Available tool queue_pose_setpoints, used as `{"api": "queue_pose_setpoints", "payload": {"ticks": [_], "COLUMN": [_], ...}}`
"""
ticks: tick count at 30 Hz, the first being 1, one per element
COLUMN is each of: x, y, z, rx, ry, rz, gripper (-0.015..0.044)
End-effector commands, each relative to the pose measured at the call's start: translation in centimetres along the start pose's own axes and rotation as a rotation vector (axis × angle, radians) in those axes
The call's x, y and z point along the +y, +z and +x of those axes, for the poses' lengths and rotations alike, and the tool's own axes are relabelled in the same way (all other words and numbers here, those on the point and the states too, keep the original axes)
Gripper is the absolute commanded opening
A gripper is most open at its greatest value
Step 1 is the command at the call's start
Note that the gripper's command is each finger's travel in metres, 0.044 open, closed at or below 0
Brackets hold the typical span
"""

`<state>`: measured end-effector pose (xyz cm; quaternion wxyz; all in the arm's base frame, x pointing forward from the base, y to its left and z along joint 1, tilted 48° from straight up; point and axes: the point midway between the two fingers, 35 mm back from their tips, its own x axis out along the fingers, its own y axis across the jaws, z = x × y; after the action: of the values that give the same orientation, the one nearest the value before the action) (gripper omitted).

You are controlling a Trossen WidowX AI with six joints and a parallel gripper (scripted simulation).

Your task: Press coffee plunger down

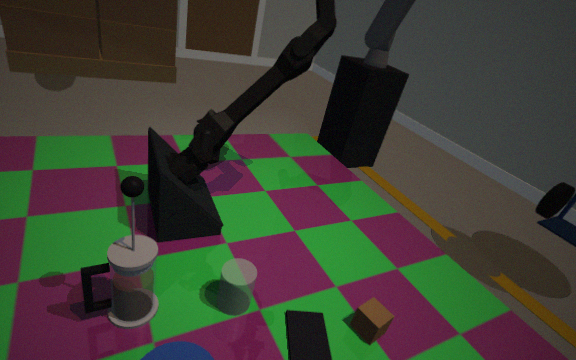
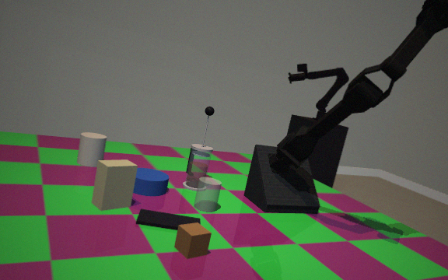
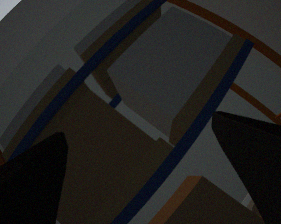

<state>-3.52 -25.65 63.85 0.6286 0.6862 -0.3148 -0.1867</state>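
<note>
The coffee press (image 1: 133,298) (image 2: 197,174) stands upright on the checkered table, its black handle (image 1: 87,290) to the left in the top view. The plunger is up: its black knob (image 1: 132,186) (image 2: 209,111) stands on a long thin rod (image 1: 133,220) (image 2: 206,130) well above the pale lid (image 1: 140,254) (image 2: 201,148). My gripper (image 3: 140,130) is open, its two dark fingertips wide apart with nothing between them. The arm rises out of the top of the top and exterior views, so the gripper is not seen there, away from the press. The press is not in the wrist view.
A translucent cup (image 1: 238,287) (image 2: 208,194) stands beside the press. A blue disc (image 1: 178,352) (image 2: 151,182), a black slab (image 1: 308,334) (image 2: 166,219), a brown cube (image 1: 372,320) (image 2: 193,240), a beige block (image 2: 115,184) and a white cylinder (image 2: 92,149) also stand around. Another arm's pedestal (image 1: 360,110) stands behind.
</note>
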Motion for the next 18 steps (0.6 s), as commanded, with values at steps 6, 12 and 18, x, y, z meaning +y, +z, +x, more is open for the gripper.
{"api": "queue_pose_setpoints", "payload": {"ticks": [6,12,18], "x": [-0.1,-0.2,-3.0], "y": [1.0,2.5,6.1], "z": [0.5,1.5,4.0], "rx": [0.02,0.063,0.104], "ry": [0.031,0.092,0.087], "rz": [0.205,0.488,1.041], "gripper": [0.044,0.044,0.044]}}
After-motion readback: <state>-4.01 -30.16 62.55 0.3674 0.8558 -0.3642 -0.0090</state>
